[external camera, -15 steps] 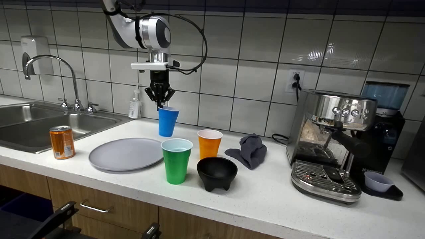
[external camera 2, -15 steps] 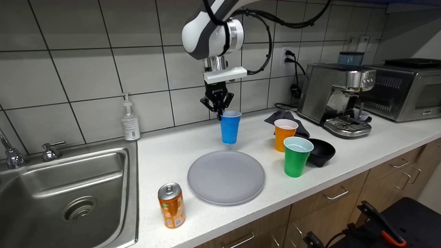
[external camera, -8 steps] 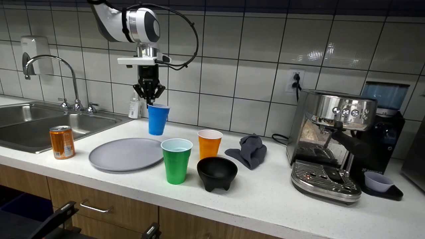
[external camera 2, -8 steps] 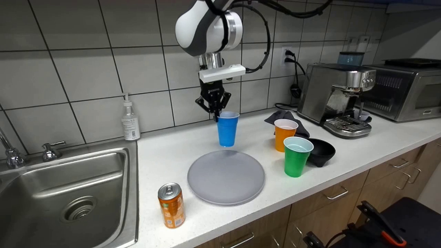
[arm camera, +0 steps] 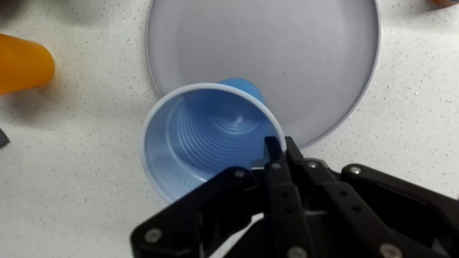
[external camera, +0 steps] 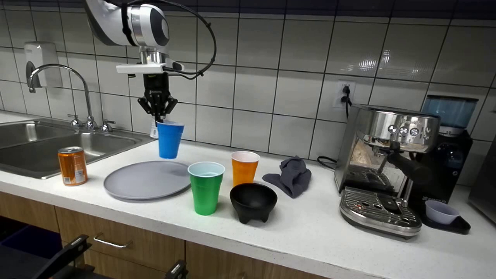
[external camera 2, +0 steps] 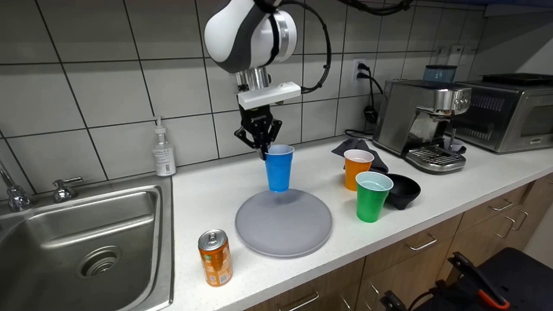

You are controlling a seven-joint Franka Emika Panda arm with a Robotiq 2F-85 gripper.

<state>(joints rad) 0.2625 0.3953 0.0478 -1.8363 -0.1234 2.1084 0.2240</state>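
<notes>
Countertop (external camera: 317,232), end effector (arm camera: 282,145) pinching blue cup (external camera 2: 279,172), ribbed interior (arm camera: 211,138) in wrist view only

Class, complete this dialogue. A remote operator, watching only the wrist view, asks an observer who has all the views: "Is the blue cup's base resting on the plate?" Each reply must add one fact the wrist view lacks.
Observer: No. In an exterior view, the blue cup hangs clear of the plate.
Operator: I see part of an orange cup. Is another cup standing near it?
Observer: Yes, a green cup, upright.
Operator: Any appliance along this counter?
Observer: An espresso machine, beyond the dark cloth.
</notes>
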